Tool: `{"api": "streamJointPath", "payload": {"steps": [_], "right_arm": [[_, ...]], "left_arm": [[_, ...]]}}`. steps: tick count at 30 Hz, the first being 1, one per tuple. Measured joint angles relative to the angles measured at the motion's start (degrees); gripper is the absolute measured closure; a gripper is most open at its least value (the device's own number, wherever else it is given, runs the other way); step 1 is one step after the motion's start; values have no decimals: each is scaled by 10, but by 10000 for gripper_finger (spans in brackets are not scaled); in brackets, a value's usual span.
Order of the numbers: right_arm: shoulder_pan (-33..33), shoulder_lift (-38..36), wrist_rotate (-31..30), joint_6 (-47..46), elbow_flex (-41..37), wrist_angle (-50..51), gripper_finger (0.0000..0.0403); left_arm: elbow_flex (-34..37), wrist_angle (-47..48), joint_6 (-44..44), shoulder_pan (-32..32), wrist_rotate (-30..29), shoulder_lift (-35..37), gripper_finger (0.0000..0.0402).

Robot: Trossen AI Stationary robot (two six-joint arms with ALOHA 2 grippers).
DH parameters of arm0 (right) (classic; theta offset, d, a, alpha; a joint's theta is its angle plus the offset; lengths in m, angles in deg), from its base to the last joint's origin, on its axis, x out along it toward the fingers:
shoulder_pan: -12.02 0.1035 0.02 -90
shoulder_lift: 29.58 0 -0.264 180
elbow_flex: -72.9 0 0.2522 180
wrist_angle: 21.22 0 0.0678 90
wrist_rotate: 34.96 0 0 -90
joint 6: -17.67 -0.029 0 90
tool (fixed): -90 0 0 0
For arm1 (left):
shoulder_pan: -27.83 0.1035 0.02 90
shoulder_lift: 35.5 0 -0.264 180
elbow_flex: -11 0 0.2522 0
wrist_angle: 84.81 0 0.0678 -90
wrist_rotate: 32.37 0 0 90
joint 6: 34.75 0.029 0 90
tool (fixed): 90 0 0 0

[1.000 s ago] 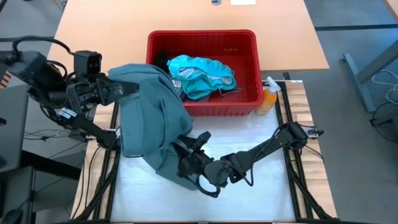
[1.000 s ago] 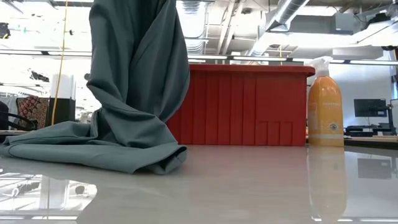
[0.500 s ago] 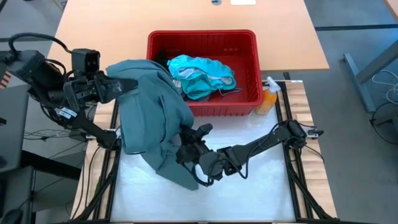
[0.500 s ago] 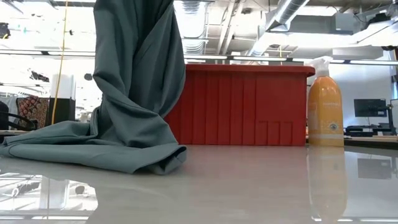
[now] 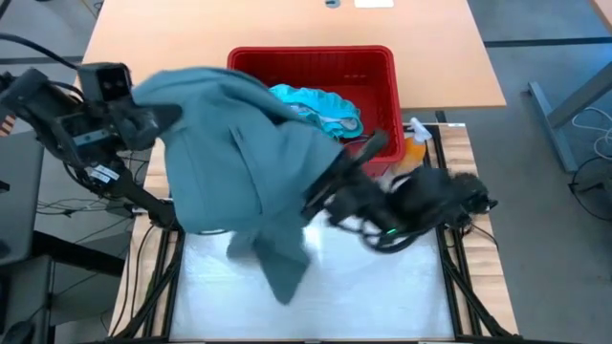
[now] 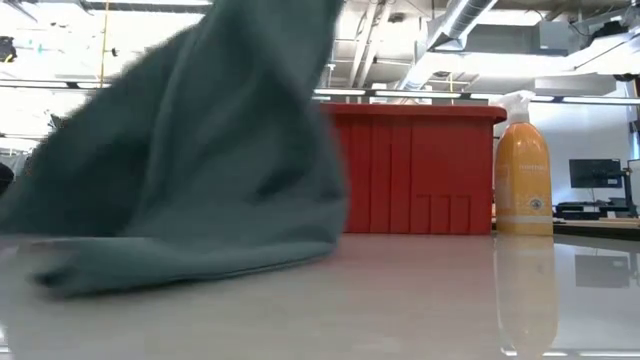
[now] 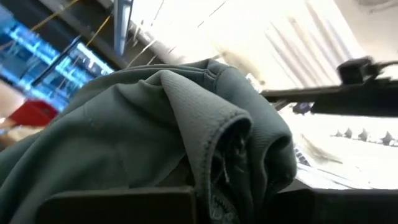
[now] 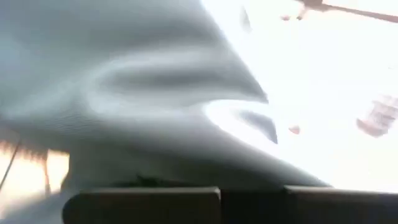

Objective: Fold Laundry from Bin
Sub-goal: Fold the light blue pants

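Note:
A dull grey-green garment (image 5: 239,172) from the laundry hangs spread between my two raised grippers. My left gripper (image 5: 158,117) is shut on its upper left end, beside the bin's left corner. My right gripper (image 5: 313,201) is shut on its right side, in front of the bin. The garment's lower end (image 6: 150,262) reaches down to the table. The red bin (image 5: 382,72) stands at the far side with bright teal garments (image 5: 320,105) inside. My left gripper pinches a bunched, hemmed edge of the garment (image 7: 221,146) in several folds between its two fingers, which slant upward. The cloth hangs down from them. My right gripper holds the garment's right side (image 5: 304,191); the cloth hides the fingertips. From there the cloth runs across to the left gripper.
An orange spray bottle (image 5: 413,153) stands at the bin's near right corner, close behind my right arm (image 5: 430,196). The white work surface (image 5: 382,296) lies bare in front of and to the right of the garment.
My right gripper has risen steeply from low over the table and gone toward the bin and the right edge, taking the garment's right side with it. The garment, once a narrow hanging column with a heap on the table, now spreads wide; most of it is off the table.

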Motion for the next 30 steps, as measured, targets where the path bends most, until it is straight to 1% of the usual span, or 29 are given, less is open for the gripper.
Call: {"api": "streamJointPath", "payload": {"steps": [2, 4, 7, 8, 9, 10, 11, 13, 15, 17, 19, 21, 22, 23, 26, 27, 29, 30], "right_arm": [[-3, -15, 43, -29, 26, 27, 383], [-4, -48, 100, -89, 13, 69, 383], [-2, -74, 182, -242, 11, 172, 384], [-2, -76, 199, -290, 11, 205, 384], [-1, -76, 211, -315, 11, 234, 384], [0, -77, 216, -315, 9, 252, 384], [2, -74, 216, -298, 8, 244, 384], [10, -69, 208, -260, 7, 158, 384], [11, -77, 233, -249, 20, 92, 384], [1, -86, 246, -274, 29, 112, 384], [-7, -89, 237, -324, 27, 182, 384], [-13, -85, 234, -340, 25, 216, 384], [-15, -79, 230, -334, 23, 213, 384], [-18, -76, 228, -325, 23, 183, 384], [-18, -58, 246, -301, 18, 119, 384], [-18, -65, 257, -309, 19, 113, 384], [-23, -93, 265, -360, 24, 142, 384], [-24, -94, 265, -385, 27, 156, 384]], "left_arm": [[0, -17, 10, 0, 0, 0, 376], [0, -35, 24, 0, 6, -3, 376], [0, -52, 31, 0, 34, -4, 376], [0, -52, 32, 0, 40, -4, 376], [0, -52, 33, 0, 43, -4, 376], [0, -52, 35, 0, 43, -4, 376], [0, -54, 35, 0, 43, -4, 376], [0, -68, 36, 0, 38, -4, 376], [0, -84, 44, 0, 34, -4, 376], [0, -89, 49, 0, 33, -3, 376], [0, -86, 50, 0, 35, -3, 376], [0, -84, 50, 0, 35, -4, 376], [0, -84, 50, 0, 34, -5, 376], [0, -84, 50, 0, 34, -5, 376], [0, -88, 53, 0, 34, -3, 377], [0, -91, 56, 0, 35, -3, 377], [0, -89, 58, 0, 43, -2, 377], [0, -88, 59, 0, 45, -3, 377]]}}
